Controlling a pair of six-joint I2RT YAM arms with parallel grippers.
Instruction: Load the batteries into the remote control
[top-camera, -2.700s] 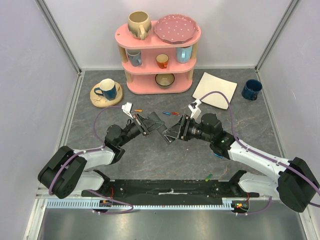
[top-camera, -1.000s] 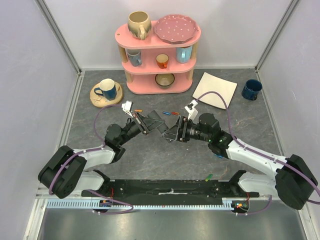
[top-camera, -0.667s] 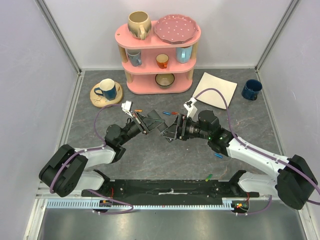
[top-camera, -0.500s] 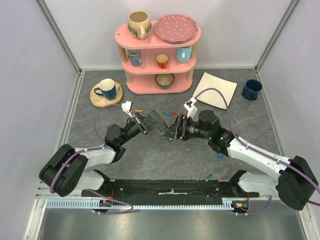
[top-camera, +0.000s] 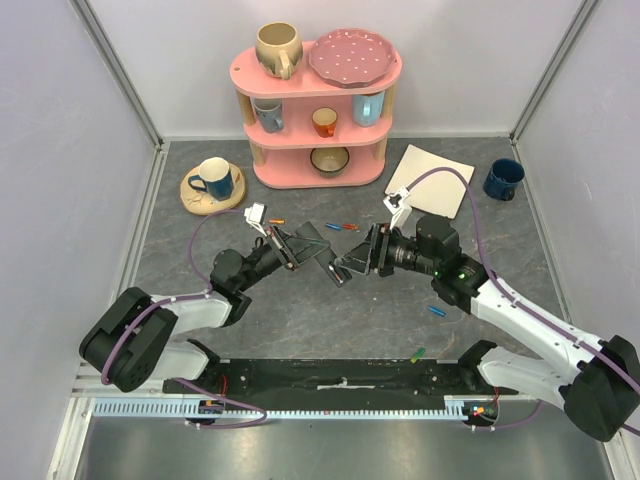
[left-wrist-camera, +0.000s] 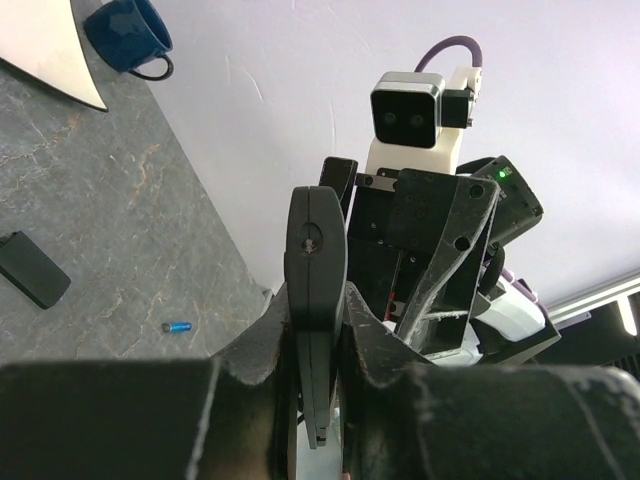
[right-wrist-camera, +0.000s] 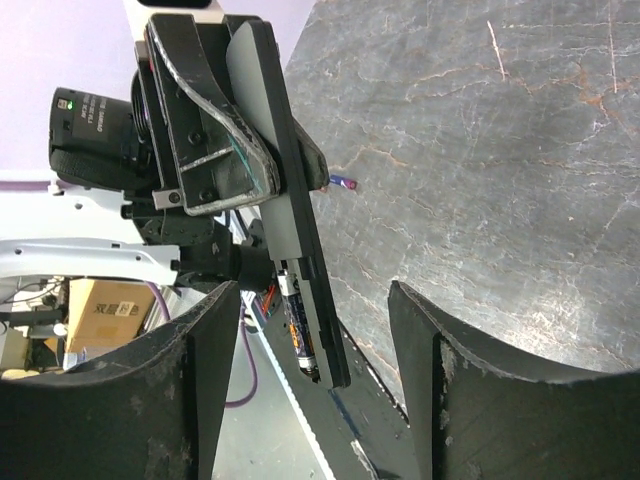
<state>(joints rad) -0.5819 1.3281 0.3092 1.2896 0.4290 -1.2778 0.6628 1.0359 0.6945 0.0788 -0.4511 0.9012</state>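
1. The remote control (right-wrist-camera: 290, 220) is a slim black bar. It is up off the table (top-camera: 300, 320) near the middle, tilted on its long edge.
2. Its back is open. At the lower end, a battery (right-wrist-camera: 299, 325) with a dark printed wrap lies lengthwise in the compartment.
3. The left gripper (left-wrist-camera: 316, 335) has its fingers (left-wrist-camera: 240, 365) clamped on the remote control's two flat faces. The left wrist view shows the bar edge-on.
4. The right gripper (top-camera: 347, 266) faces it, fingers (right-wrist-camera: 180, 400) spread wide apart. The remote control's lower end shows in the gap between them; neither finger touches it.
5. Loose batteries lie on the table:
   - a red-and-blue pair (top-camera: 340, 227) just beyond the grippers
   - an orange one (top-camera: 278, 222)
   - a blue one (top-camera: 437, 311)
   - a green one (top-camera: 418, 352) near the right arm's base
6. A flat black piece (left-wrist-camera: 32, 270) lies on the table apart from them.
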